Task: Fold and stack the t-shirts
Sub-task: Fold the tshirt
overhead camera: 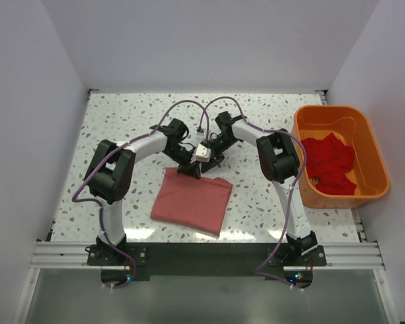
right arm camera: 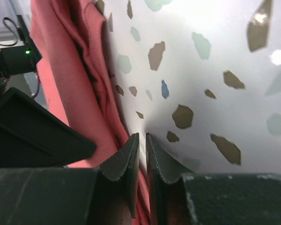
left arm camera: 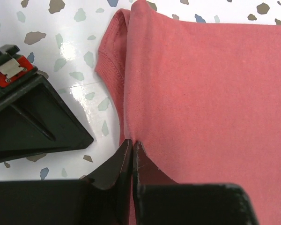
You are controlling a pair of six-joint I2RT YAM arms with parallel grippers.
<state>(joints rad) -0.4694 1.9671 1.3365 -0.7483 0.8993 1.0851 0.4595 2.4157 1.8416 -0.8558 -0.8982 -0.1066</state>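
Observation:
A salmon-pink t-shirt lies folded flat on the table's middle. Both grippers meet at its far edge. My left gripper is shut, and in the left wrist view its tips pinch the shirt's folded side edge by a sleeve hem. My right gripper is shut to a thin slit. In the right wrist view its tips sit at the shirt's bunched edge, with pink cloth showing between the fingers lower down.
An orange bin stands at the right with crumpled red t-shirts inside. White walls close in the speckled table on three sides. The two grippers are almost touching; each shows as a black block in the other's wrist view.

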